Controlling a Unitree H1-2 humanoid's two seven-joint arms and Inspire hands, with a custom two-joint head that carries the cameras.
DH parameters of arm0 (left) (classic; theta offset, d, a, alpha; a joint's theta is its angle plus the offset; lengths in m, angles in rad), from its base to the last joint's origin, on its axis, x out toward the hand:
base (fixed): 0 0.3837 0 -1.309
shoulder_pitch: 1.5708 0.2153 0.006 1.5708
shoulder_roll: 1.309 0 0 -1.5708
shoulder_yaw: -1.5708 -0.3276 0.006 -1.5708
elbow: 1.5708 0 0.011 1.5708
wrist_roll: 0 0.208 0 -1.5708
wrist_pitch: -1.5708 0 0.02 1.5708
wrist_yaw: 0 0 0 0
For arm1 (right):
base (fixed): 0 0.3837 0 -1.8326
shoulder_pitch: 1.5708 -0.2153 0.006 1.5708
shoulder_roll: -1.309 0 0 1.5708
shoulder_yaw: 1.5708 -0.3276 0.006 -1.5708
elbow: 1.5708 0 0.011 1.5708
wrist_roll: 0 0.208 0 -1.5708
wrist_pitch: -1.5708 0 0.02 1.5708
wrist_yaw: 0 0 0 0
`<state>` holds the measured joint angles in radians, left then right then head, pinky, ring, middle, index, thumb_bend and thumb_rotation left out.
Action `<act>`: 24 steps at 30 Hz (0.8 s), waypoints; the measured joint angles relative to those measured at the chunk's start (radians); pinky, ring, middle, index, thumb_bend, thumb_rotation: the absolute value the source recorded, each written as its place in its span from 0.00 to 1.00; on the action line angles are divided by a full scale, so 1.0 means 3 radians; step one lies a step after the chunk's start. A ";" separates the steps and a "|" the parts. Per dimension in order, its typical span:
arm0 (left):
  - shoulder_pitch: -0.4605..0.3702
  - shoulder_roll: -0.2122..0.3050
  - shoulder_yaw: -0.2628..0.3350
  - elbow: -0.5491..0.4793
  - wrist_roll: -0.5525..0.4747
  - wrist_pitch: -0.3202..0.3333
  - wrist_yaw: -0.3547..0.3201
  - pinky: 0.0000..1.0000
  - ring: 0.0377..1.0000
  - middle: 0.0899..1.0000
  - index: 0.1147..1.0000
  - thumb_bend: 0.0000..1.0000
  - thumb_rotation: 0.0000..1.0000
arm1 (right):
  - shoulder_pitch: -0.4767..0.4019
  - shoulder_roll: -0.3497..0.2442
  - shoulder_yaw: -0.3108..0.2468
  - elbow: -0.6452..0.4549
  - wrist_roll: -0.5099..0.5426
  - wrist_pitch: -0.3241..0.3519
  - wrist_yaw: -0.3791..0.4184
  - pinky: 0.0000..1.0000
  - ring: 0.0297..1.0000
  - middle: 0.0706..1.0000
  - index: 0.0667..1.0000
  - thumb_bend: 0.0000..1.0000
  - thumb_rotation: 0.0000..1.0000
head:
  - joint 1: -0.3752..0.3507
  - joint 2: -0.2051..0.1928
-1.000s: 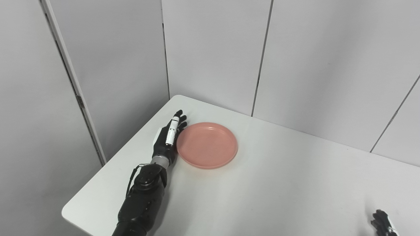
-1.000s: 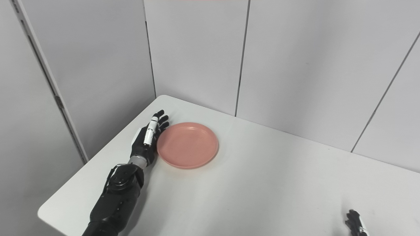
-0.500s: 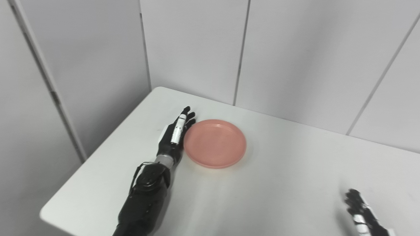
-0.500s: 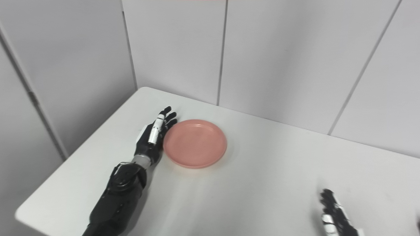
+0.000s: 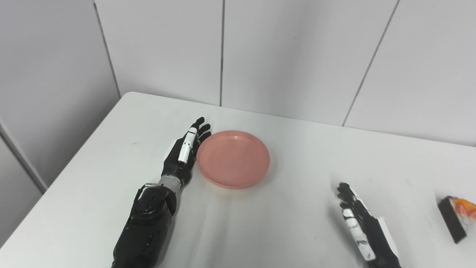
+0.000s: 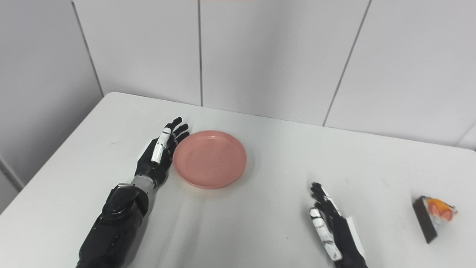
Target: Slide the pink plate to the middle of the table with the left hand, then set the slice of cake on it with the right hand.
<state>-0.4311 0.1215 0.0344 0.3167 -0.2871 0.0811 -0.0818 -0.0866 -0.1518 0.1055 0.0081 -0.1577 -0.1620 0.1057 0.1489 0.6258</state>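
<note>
The pink plate (image 5: 233, 158) lies flat on the white table (image 5: 282, 223), left of the middle. My left hand (image 5: 183, 154) stands open on its edge, its fingers stretched along the plate's left rim and touching it. My right hand (image 5: 359, 223) is open near the front right, fingers straight and holding nothing. The slice of cake (image 6: 433, 216), dark-sided with white cream and an orange-red top, lies at the far right of the table, well apart from the right hand.
Grey wall panels (image 5: 297, 56) stand close behind the table's far edge. The table's left edge (image 5: 70, 160) runs diagonally well to the left of my left arm.
The camera has swung to the right, bringing the right hand and the cake into view. The left hand has kept against the plate's left rim, and the plate sits much farther from the table's left edge.
</note>
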 measured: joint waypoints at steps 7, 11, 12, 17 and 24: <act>0.0069 -0.0190 -0.0206 -0.0180 0.0088 0.0123 -0.0075 0.91 0.91 0.90 0.88 0.38 1.00 | 0.0013 0.0081 0.0065 -0.0051 -0.0097 0.0026 -0.0008 0.88 0.90 0.90 0.91 0.38 1.00 | -0.0184 0.0077; 0.0101 -0.0276 -0.0277 -0.0272 0.0093 0.0246 -0.0145 0.91 0.92 0.92 0.91 0.40 1.00 | 0.0014 0.0112 0.0067 -0.0067 -0.0113 0.0068 -0.0013 0.88 0.90 0.90 0.90 0.38 1.00 | -0.0250 0.0112; 0.0112 -0.0289 -0.0288 -0.0289 0.0093 0.0259 -0.0176 0.93 0.92 0.93 0.92 0.40 1.00 | 0.0014 0.0125 0.0071 -0.0074 -0.0116 0.0083 -0.0017 0.88 0.91 0.90 0.90 0.37 1.00 | -0.0251 0.0113; 0.0163 -0.0337 -0.0304 -0.0355 0.0087 0.0313 -0.0293 0.94 0.93 0.94 0.93 0.39 1.00 | 0.0023 0.0143 0.0087 -0.0102 -0.0126 0.0144 -0.0034 0.89 0.91 0.90 0.91 0.36 1.00 | -0.0338 0.0143; 0.0234 -0.0335 -0.0333 -0.0450 0.0092 0.0365 -0.0356 0.96 0.94 0.94 0.93 0.39 1.00 | 0.0032 0.0145 0.0107 -0.0154 -0.0186 0.0216 -0.0049 0.89 0.91 0.91 0.91 0.38 1.00 | -0.0415 0.0164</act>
<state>-0.3610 0.0209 -0.0654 0.1818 -0.2595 0.1905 -0.1885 -0.0770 -0.1084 0.1375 -0.0382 -0.2135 -0.0973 0.0910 0.0245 0.6750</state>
